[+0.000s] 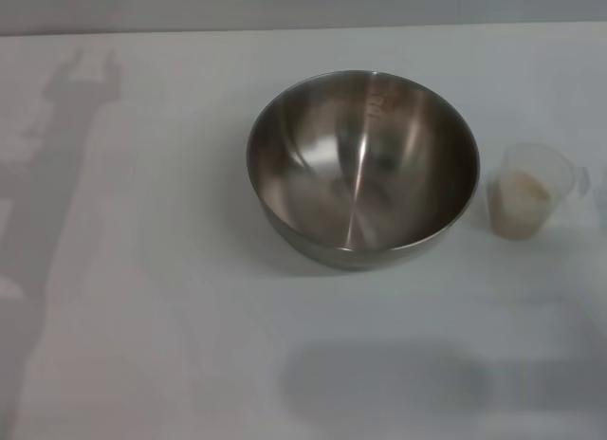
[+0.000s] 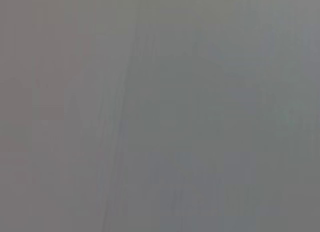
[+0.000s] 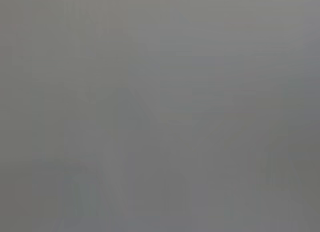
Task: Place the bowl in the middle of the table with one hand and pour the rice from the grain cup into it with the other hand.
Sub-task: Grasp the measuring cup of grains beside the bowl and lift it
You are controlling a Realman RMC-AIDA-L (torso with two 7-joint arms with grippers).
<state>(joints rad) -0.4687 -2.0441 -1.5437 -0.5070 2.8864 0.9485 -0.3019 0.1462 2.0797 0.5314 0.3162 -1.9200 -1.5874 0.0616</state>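
The stainless-steel bowl [image 1: 362, 165] stands upright on the white table [image 1: 142, 317], a little right of the middle in the head view, and it looks empty. The clear grain cup [image 1: 531, 189] stands upright just right of the bowl, apart from it, with pale rice [image 1: 521, 195] inside. Neither gripper shows in any view. Both wrist views show only a plain grey surface.
An arm's shadow lies on the table at the left [image 1: 57, 174], and another soft shadow lies near the front edge [image 1: 389, 378]. The table's far edge runs along the top of the head view.
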